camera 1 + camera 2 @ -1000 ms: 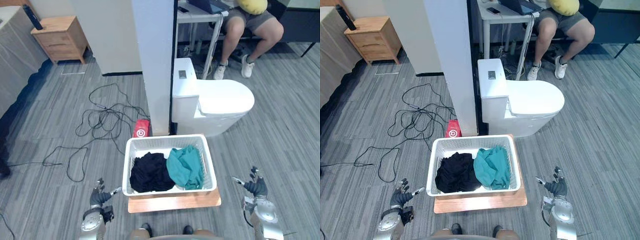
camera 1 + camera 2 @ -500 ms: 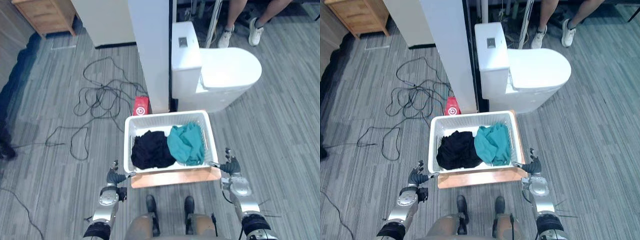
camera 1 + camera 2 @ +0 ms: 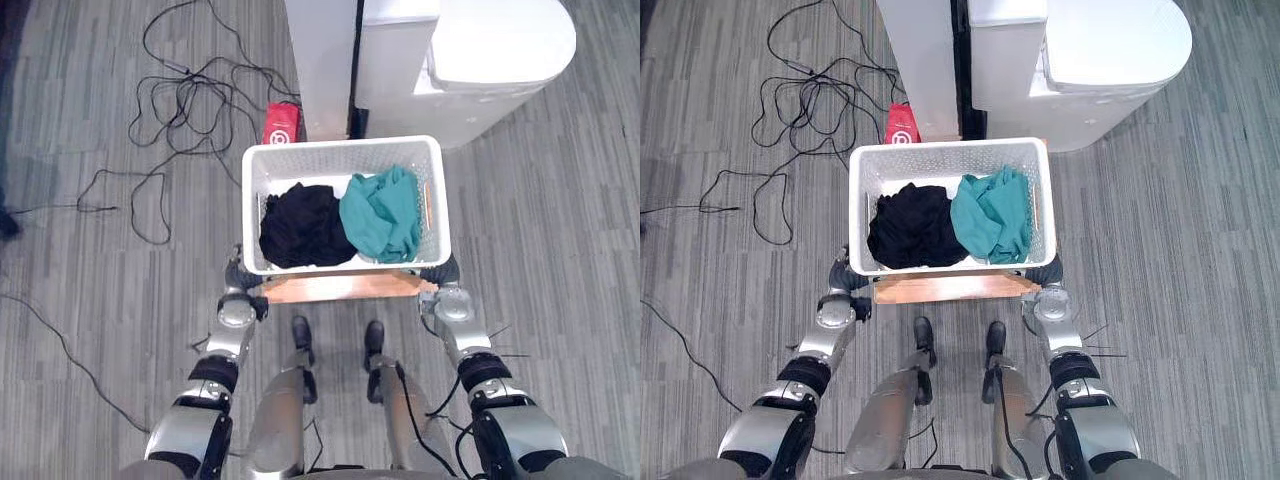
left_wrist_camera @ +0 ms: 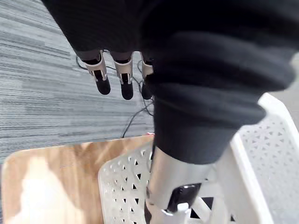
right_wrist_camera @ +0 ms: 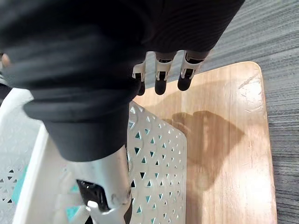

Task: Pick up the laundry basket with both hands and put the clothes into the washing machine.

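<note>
**Left eye view first: both hands now at the basket's near corners, no lift yet**

Left eye view: the basket (image 3: 340, 143) sits on a wooden board (image 3: 340, 288), with black clothes (image 3: 300, 225) and a teal cloth (image 3: 380, 212) inside. The left hand (image 3: 236, 280) is at its near left corner and the right hand (image 3: 447, 278) at its near right corner. A second ago both hands were well apart from the basket, out to the sides, and half a second ago they were just beside it. The camera has also tipped down, so the toilet (image 3: 500, 40) and cables (image 3: 190, 100) sit higher in frame; those things did not move. Basket and clothes are unchanged. Judgement: the reach is done and the grip is still to come.

Right eye view: same layout. Both hands are tucked under the rim line, so finger state cannot be read from here.

Left wrist view: this gives what the eye views cannot. The fingers (image 4: 102, 79) are straight and spread, pointing out over the floor past the board. The thumb (image 4: 173, 186) lies apart from them, against the basket's lattice wall at the corner. Nothing is curled round the rim.

Right wrist view: a mirror of that. The fingers (image 5: 161, 79) are straight over the board, and the thumb (image 5: 107, 182) is at the lattice wall. The hand is not clamped.

Judgement: both hands must close on the rim evenly before lifting, or the basket may tip.
</note>
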Available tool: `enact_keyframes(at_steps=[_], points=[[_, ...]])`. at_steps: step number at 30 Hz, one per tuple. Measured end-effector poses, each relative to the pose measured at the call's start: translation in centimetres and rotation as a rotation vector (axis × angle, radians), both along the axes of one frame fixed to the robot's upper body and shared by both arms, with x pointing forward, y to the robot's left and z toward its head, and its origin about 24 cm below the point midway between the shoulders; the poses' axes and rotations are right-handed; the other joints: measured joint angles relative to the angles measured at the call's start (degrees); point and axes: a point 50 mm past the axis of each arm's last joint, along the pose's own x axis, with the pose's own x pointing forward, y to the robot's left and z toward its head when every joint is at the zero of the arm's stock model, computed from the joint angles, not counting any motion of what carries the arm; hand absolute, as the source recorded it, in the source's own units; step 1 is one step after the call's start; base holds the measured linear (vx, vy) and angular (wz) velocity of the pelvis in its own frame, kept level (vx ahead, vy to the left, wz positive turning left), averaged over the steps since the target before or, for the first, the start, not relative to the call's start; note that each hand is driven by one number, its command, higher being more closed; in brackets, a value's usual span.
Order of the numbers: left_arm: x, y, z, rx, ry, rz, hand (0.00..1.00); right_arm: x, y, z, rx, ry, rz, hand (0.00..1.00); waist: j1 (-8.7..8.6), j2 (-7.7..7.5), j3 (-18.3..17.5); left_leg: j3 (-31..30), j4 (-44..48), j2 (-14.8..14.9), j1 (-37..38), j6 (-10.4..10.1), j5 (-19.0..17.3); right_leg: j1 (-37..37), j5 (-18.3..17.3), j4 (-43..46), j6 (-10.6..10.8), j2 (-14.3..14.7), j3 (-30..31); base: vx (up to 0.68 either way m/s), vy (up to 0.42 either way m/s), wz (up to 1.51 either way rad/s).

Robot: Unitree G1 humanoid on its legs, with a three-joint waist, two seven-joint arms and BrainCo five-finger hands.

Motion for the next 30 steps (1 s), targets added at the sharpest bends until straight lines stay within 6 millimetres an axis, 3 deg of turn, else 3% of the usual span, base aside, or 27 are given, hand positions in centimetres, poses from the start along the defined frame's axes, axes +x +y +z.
enact_keyframes(at_steps=[9,15,21,26,30], points=[[-0.5,-0.5,0.7,-0.014,-0.069,-0.013,0.0,-1.0,-0.5,-0.1,0.062,-0.037,-0.062,0.0,0.34,-0.14,0.2,-0.3,0.1,0.0,0.2,0.2,0.2,-0.3,-1.7,1.6,-0.4,-0.1,-0.3,0.05,-0.012,0.03],[-3.7,0.6,-1.9,-0.023,-0.007,0.02,0.0,-5.0,-3.2,-2.9,0.061,0.025,-0.163,0.0,0.88,-0.15,0.2,-0.4,0.0,0.1,3.2,-0.3,-0.8,2.2,-3.8,3.0,-0.4,-0.1,-0.5,0.03,-0.011,0.03],[-5.9,3.4,-2.0,-0.019,-0.025,0.111,0.0,-8.9,-6.2,-4.4,-0.012,0.071,-0.248,0.0,1.28,-0.18,0.2,-0.6,1.5,0.7,3.8,-0.4,-2.0,3.7,-4.5,3.0,-0.4,0.1,-1.2,0.01,-0.003,0.02],[-6.1,5.1,0.3,-0.011,-0.133,0.159,0.0,-9.0,-7.8,-1.4,-0.072,-0.052,-0.275,0.0,1.33,-0.25,0.2,-0.4,3.9,1.0,3.1,-0.3,-4.0,4.1,-4.7,3.0,-0.3,0.2,-1.2,0.0,0.006,-0.01],[-5.6,4.9,2.6,-0.019,-0.244,0.147,0.0,-8.3,-7.7,1.4,-0.083,-0.178,-0.27,0.0,1.55,-0.53,0.0,-0.3,5.7,1.2,1.7,-0.1,-4.9,3.5,-4.8,3.1,-0.2,0.2,-1.2,0.01,0.004,0.0]])
